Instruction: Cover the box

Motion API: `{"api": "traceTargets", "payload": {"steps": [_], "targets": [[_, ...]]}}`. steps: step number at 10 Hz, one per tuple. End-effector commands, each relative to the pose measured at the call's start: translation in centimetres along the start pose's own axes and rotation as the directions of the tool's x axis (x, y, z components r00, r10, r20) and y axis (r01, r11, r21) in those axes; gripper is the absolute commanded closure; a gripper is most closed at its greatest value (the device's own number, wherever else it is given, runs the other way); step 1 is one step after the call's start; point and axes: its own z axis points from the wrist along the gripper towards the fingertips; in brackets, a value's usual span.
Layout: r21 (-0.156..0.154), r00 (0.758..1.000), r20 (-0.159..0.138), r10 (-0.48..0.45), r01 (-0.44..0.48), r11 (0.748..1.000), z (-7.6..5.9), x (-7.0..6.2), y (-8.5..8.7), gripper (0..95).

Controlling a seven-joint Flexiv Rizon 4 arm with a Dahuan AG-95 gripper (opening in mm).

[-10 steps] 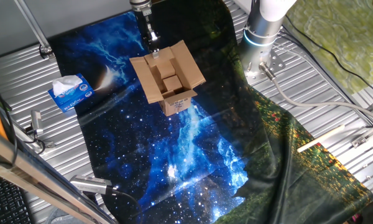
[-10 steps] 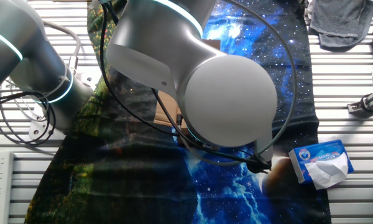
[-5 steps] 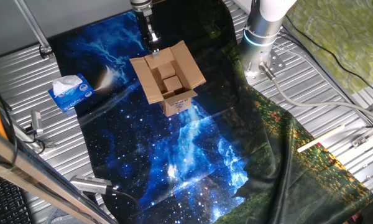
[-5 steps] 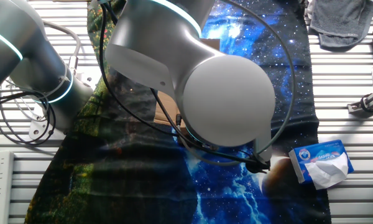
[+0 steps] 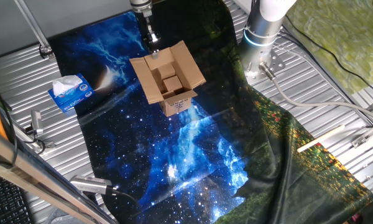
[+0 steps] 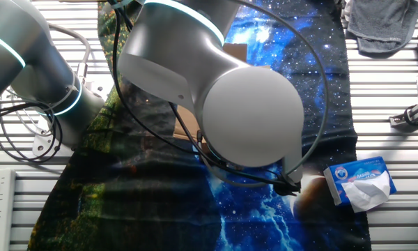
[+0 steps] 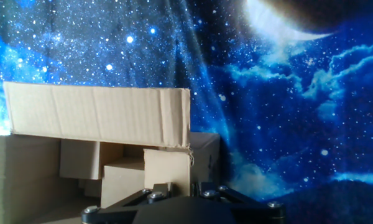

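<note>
Arm [image 6: 216,97]: fills the other fixed view and hides most of the work there.

Cloth [image 5: 193,155]: starry blue, spread over the table.

Box [image 5: 168,79]: brown cardboard, near the cloth's far end, label facing the camera; two large flaps splayed outward, smaller far flap standing upright. Not yet covered.

Tissue box [image 5: 69,92]: well apart, left of the cloth.

Claw [image 5: 153,43]: just beyond the box's far corner; fingertips unseen, opening cannot be told, nothing visibly held.

Advice: probably push one large flap from outside, over the opening, then its opposite.
</note>
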Motion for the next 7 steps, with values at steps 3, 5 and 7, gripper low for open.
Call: {"api": "traceTargets", "payload": {"steps": [3, 5, 7], "targets": [[0.003, 1.000, -0.001, 0.005, -0.005, 1.000, 0.00, 0.04, 0.05, 76.0], [0.004, 1.000, 0.000, 0.008, -0.008, 1.000, 0.06, 0.03, 0.02, 95.0], [0.005, 1.000, 0.002, 0.007, -0.007, 1.000, 0.17, 0.03, -0.03, 95.0]]}}
